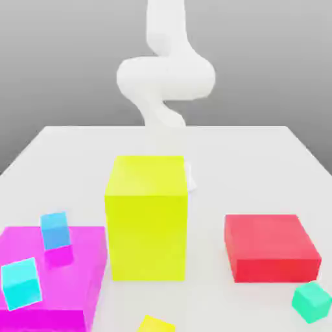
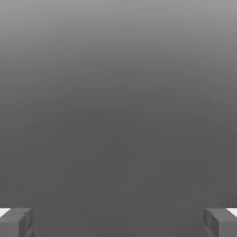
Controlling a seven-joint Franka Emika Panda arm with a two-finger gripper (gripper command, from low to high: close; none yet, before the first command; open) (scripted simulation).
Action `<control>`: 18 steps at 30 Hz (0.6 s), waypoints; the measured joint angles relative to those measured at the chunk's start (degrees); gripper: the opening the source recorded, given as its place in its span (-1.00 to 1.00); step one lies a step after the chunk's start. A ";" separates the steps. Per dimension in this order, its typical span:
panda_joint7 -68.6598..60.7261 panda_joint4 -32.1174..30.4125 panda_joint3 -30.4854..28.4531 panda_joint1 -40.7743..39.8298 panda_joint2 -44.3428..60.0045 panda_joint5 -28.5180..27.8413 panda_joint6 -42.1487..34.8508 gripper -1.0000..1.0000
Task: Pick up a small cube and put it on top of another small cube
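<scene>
Small cubes, four, the lot from which the task's pair is to be drawn, which two not being told by the pictures; each equal-sided, so that no long axis is shown; blue cube (image 1: pixel 55 230), at the magenta block's far part, slightly turned, one face towards the camera, a darker magenta patch (image 1: pixel 59 255) seen just below it, its nature not to be told; cyan cube (image 1: pixel 21 284), nearer the camera, over the same block, likewise slightly turned; green cube (image 1: pixel 312 302), beside the near corner of the red block at the exterior view's right, turned with an upright edge towards the camera; yellow cube (image 1: pixel 156 325), at the near edge of the exterior view, set askew and partly cut off. Large blocks, three: magenta block (image 1: pixel 57 288), one, low and broad, at the exterior view's left; yellow block (image 1: pixel 147 227), one, tall and upright, near the middle; red block (image 1: pixel 272 249), one, low, at the exterior view's right. Table (image 1: pixel 214 152), one, white. Arm (image 1: pixel 166 78), one, white, bent at its joints and reaching down behind the yellow block, by which its lower end is partly hidden; gripper (image 2: pixel 118 222), one, its jaws released and spread wide, one finger seen at each side of the hand view, nothing being held between them.
</scene>
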 joint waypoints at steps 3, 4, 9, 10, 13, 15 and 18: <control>2.50 0.14 1.03 -1.29 6.54 -0.71 1.86 0.00; 3.33 0.19 1.33 -1.67 8.65 -0.97 2.44 0.00; 7.50 0.43 2.63 -3.34 19.06 -2.33 5.34 0.00; 8.34 0.48 2.82 -3.61 21.14 -2.61 5.92 0.00; 10.80 0.63 3.24 -4.27 27.38 -3.42 7.66 0.00; 12.43 0.72 3.36 -4.56 31.54 -3.88 8.81 0.00; 14.69 0.87 3.41 -4.95 37.76 -4.40 10.54 0.00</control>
